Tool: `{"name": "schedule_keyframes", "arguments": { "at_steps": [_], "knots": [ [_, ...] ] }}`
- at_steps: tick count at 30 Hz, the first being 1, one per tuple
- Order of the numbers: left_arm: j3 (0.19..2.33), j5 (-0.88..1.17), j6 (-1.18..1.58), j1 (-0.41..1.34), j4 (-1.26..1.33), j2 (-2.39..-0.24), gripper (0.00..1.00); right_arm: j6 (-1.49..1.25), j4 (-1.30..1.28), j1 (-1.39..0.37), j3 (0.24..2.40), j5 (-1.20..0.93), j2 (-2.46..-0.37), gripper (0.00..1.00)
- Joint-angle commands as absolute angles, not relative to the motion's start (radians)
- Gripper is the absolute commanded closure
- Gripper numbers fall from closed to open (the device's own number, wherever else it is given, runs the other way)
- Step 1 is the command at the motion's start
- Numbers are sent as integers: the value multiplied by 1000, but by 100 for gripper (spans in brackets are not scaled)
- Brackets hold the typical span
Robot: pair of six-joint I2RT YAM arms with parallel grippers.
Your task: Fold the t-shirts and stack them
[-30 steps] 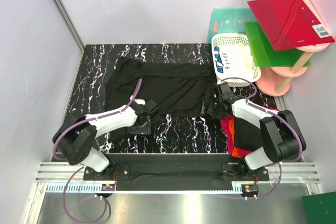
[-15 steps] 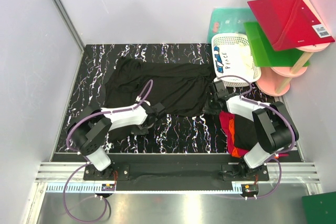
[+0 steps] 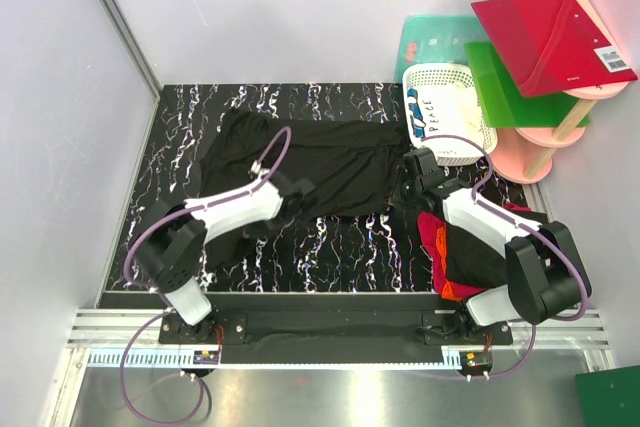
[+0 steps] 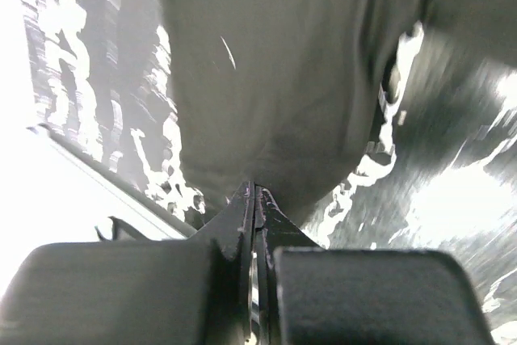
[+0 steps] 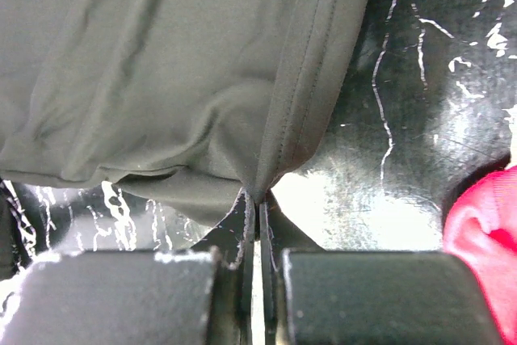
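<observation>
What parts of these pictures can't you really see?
- Top view: the right arm covers part of the pile of tees, so they can't be counted.
- Top view: what lies in the white basket is too small to tell.
- Right wrist view: the red cloth is cut off by the right edge.
- Left wrist view: the table beside the black t-shirt is blurred.

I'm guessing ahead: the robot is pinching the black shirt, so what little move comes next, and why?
Probably lift just the left end effector a little. The left end effector and right end effector are each shut on the near edge of the black t-shirt, which lies spread out; raising that edge would start a fold.
</observation>
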State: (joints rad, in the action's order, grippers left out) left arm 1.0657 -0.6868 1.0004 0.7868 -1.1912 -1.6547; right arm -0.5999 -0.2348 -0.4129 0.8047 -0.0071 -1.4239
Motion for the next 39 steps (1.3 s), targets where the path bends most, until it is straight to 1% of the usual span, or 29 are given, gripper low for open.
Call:
{"name": "schedule_keyframes", "arguments": {
  "at_steps": [1,5,7,10,14,18,27,34,39],
  "knots": [
    [1242,-880,1009,746,-1333,-1735,100,-580,-241,-420,821,49,-1411,100],
    [1463,-957,996,700,-1419,-1842,100,-566,-226,-419,834,63,-1439,100],
    [1529,-988,966,683,-1439,-1893,100,-563,-221,-420,841,66,-1459,100],
    [1688,-1023,919,652,-1448,-1965,100,-557,-212,-419,854,78,-1476,100],
    [1864,-1104,911,638,-1547,-2084,100,-555,-202,-420,871,92,-1489,100],
    [1908,-1115,877,603,-1545,-2111,100,-546,-199,-420,887,94,-1490,100],
    [1881,-1146,844,515,-1500,-2062,100,-529,-130,-420,896,164,-1474,100],
    [1970,-1180,772,476,-1448,-2072,100,-526,-129,-419,962,219,-1528,100],
    [2037,-1193,646,451,-1359,-2111,100,-522,-124,-417,1008,264,-1581,100]
  ]
}}
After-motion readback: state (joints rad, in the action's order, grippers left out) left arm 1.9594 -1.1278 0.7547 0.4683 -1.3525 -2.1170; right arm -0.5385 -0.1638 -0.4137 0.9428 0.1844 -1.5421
